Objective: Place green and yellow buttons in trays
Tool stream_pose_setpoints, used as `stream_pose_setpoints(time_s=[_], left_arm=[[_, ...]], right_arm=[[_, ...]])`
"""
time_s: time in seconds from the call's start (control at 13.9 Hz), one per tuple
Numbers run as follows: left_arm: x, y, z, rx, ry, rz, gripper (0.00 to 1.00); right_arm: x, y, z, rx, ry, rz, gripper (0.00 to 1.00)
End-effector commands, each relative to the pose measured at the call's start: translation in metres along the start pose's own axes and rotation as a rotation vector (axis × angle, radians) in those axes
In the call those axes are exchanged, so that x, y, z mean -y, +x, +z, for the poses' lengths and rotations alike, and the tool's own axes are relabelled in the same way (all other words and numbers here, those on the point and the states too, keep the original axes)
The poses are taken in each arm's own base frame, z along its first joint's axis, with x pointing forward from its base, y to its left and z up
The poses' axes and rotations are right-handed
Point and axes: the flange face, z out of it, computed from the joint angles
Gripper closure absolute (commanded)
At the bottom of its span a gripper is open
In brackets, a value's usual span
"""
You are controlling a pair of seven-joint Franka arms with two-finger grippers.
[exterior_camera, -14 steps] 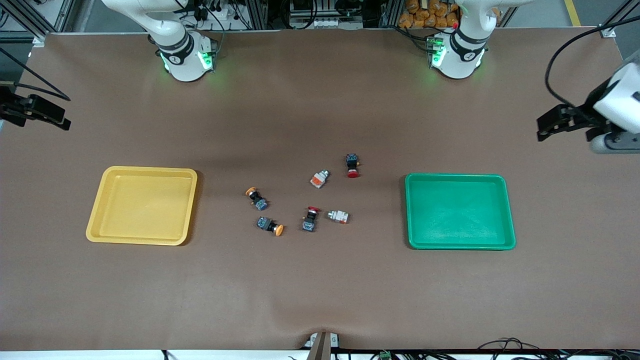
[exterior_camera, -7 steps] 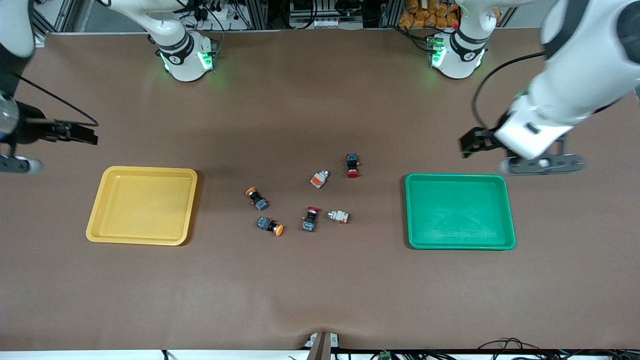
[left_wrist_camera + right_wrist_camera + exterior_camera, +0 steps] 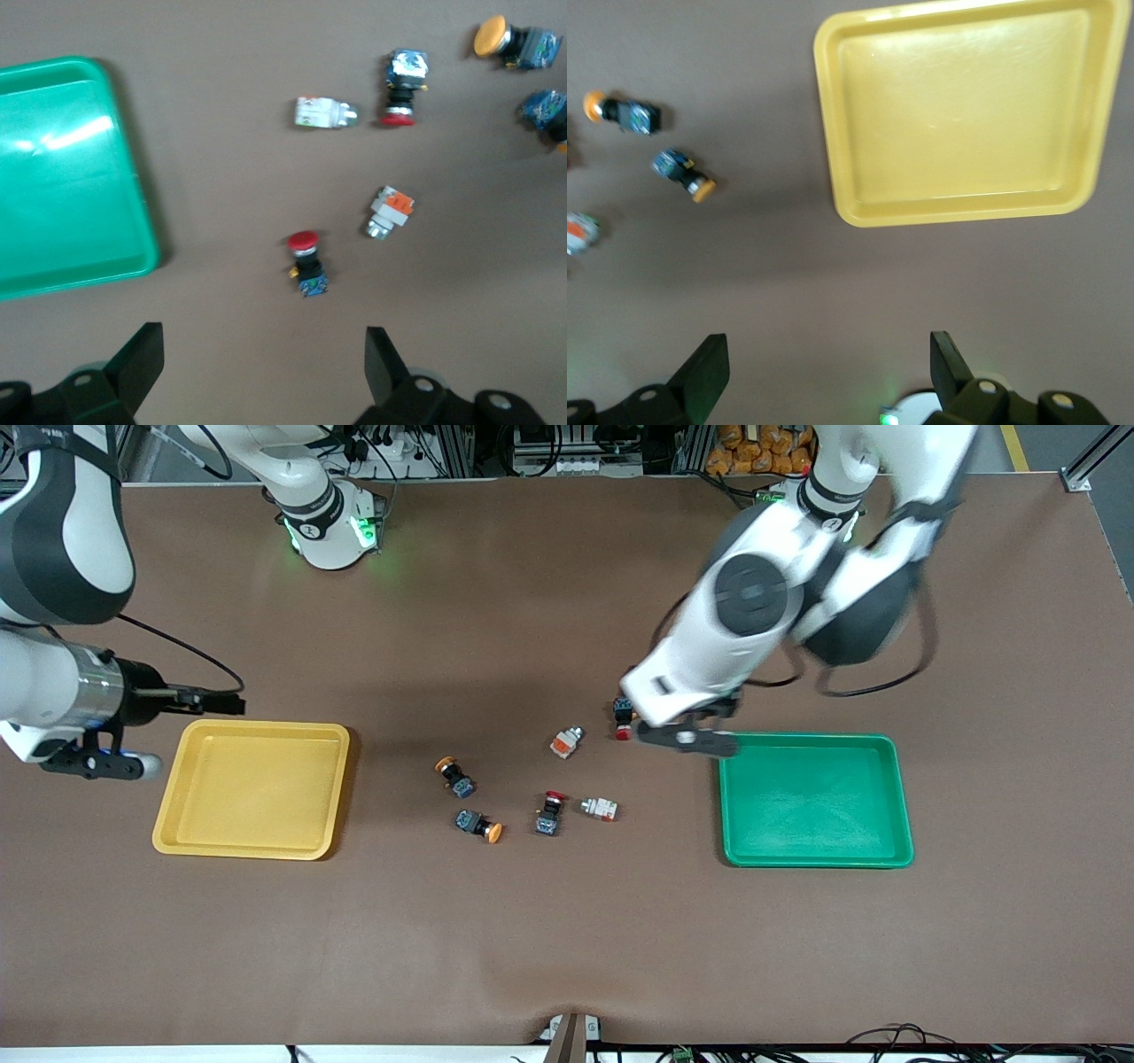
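1. Six buttons lie loose on the desk [image 3: 567, 939]; both trays are bare, so the approach step is judged in hand.
2. Left hand [image 3: 678, 737], open and empty, hangs just beside the green tray [image 3: 815, 859], over a red-capped button [image 3: 306, 262]; the whitish button [image 3: 390, 211] is near it.
3. Right hand [image 3: 190, 701], open, hangs beside the yellow tray [image 3: 250, 847]; the orange-capped buttons [image 3: 684, 173] are well apart from it.
4. A descent over a whitish button is called for next, clear of the red one.

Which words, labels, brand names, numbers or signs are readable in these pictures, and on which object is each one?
None can be read.
Small dark markings on the right arm's base and the left arm's base: too small to read.
The buttons, yellow tray and green tray show no text.
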Motion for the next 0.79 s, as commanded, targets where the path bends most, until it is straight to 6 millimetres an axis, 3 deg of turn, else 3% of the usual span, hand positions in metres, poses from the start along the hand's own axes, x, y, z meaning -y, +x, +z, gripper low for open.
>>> stream_pose_setpoints(time_s=[0.0,0.14,0.36,0.5,0.72], left_arm=[[-0.028,0.009,0.045,0.000,0.074,0.083,0.00],[-0.059,0.000,0.088,0.018,0.159,0.222,0.00],[-0.103,-0.012,0.151,0.043,0.144,0.309,0.00],[-0.123,-0.014,0.186,0.023,0.115,0.330,0.00],[-0.141,-0.017,0.207,-0.039,0.136,0.352,0.00]], right_arm=[[0.001,0.008,0.020,0.020,0.026,0.048,0.00],[0.002,0.008,0.026,0.031,0.025,0.055,0.00],[0.035,0.007,0.034,-0.006,0.014,0.098,0.00],[0.049,0.017,0.060,-0.042,0.016,0.105,0.00],[0.073,0.018,0.099,-0.071,0.010,0.075,0.00]])
